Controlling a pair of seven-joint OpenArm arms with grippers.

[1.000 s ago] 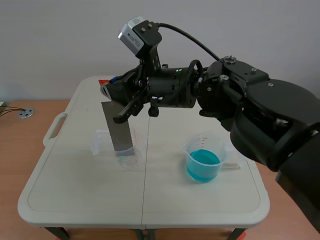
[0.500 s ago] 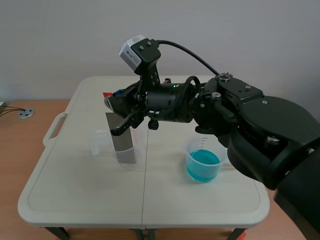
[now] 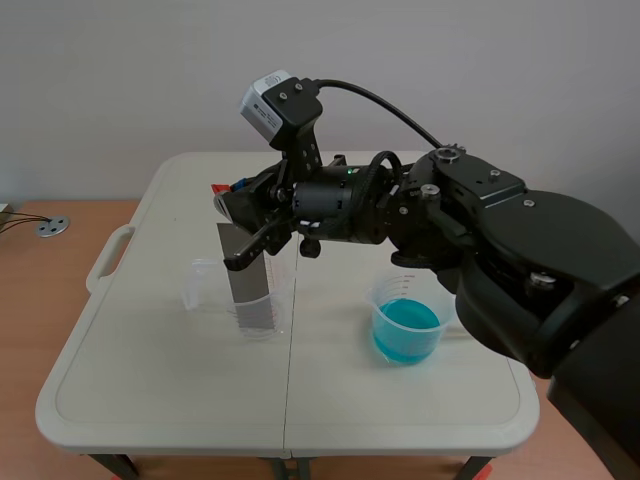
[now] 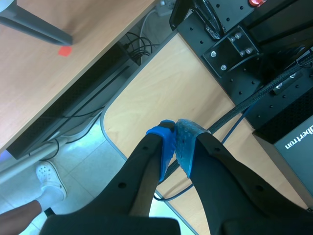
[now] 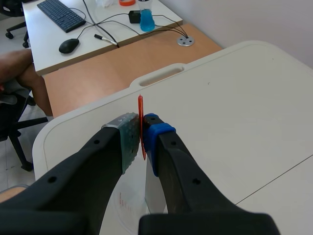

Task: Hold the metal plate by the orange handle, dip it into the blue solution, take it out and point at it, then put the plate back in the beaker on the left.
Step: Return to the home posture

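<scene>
I view the table (image 3: 150,400) from its near edge, looking down. The right wrist camera (image 3: 280,100) rides close above, facing left; both views share the carry handle (image 3: 98,265). The left wrist camera faces the floor (image 4: 93,152).

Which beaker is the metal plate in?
The clear beaker on the left: the metal plate stands upright in it. The beaker of blue solution on the right has no plate in it.

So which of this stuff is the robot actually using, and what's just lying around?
In use: metal plate, orange handle, right gripper, clear beaker, beaker of blue solution.
Lying about: small clear container, keyboard, mouse.
</scene>
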